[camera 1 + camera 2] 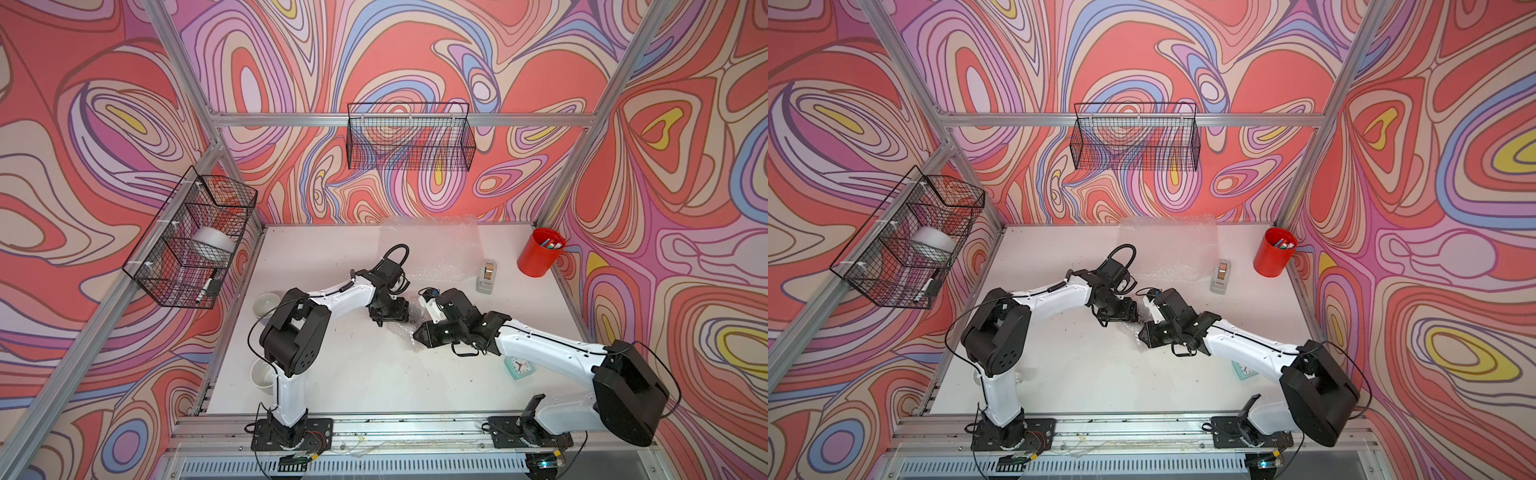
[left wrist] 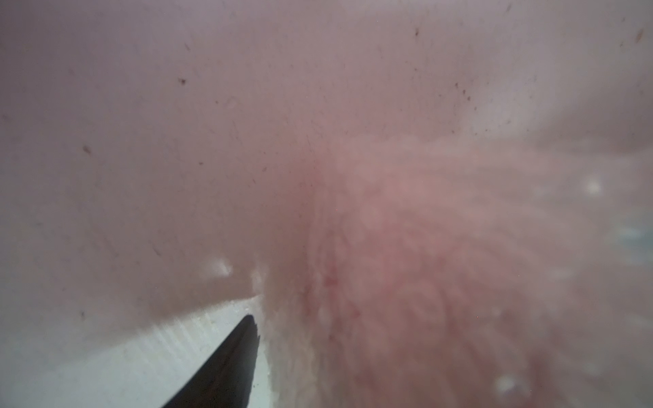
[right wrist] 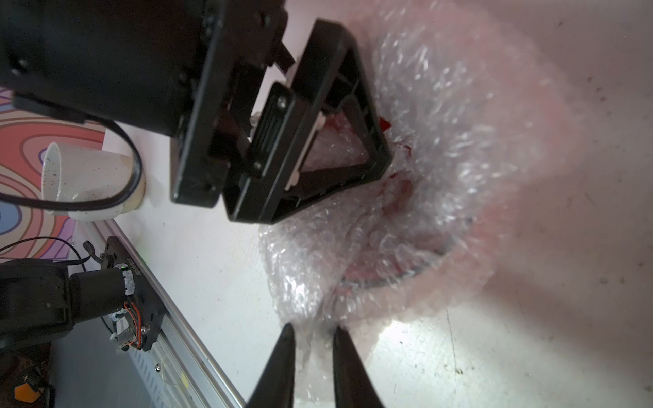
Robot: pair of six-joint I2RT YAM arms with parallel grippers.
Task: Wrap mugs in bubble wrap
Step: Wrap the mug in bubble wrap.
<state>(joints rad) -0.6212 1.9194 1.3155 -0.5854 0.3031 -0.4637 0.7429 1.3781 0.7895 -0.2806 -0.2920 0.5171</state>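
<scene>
Swirl-patterned walls (image 1: 415,62) and aluminium frame (image 1: 291,119) around white tabletop (image 1: 353,374)

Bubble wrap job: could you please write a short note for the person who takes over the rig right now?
Left gripper: jaws wide around the red mug, not yet closed on it.
Right gripper: jaws pinch the bubble wrap at the bundle's edge.
Done: red mug mostly covered, wrap loose.
To do: finish this wrap; then pale mug and second pale mug, both bare at the table edge. Spare sheet lies at the back.
</scene>
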